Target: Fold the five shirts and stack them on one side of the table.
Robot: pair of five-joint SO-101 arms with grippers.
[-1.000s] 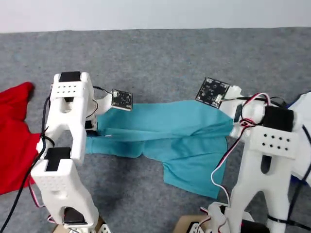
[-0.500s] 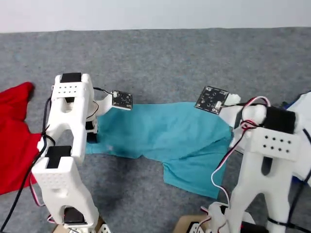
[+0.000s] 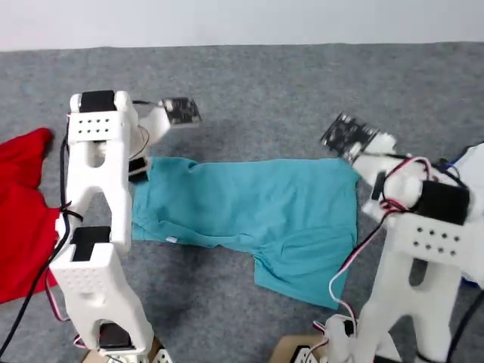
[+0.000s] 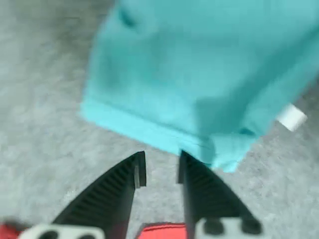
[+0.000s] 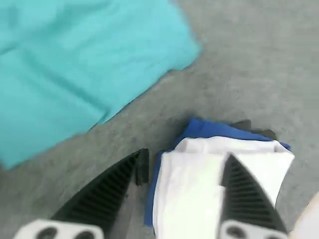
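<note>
A teal shirt [image 3: 249, 208] lies flat on the grey table between my two arms, with a loose flap hanging out toward the near right. In the left wrist view its hemmed corner [image 4: 199, 74] sits just beyond my left gripper [image 4: 160, 169]. That gripper hovers slightly open over bare table and holds nothing. My right gripper [image 5: 184, 169] is wide open and empty. It hangs over the table between the teal shirt's corner [image 5: 75, 64] and a folded white shirt [image 5: 219, 184] lying on a blue one.
A red shirt [image 3: 23, 212] lies crumpled at the table's left edge. The white and blue stack [image 3: 473, 162] sits at the right edge, behind the right arm [image 3: 423, 219]. The left arm [image 3: 98, 151] stands over the teal shirt's left end.
Both grippers let go of the teal shirt's lifted fold, which now lies flat. Both grippers then drew back off the shirt: the left toward the far left, the right toward the right edge.
</note>
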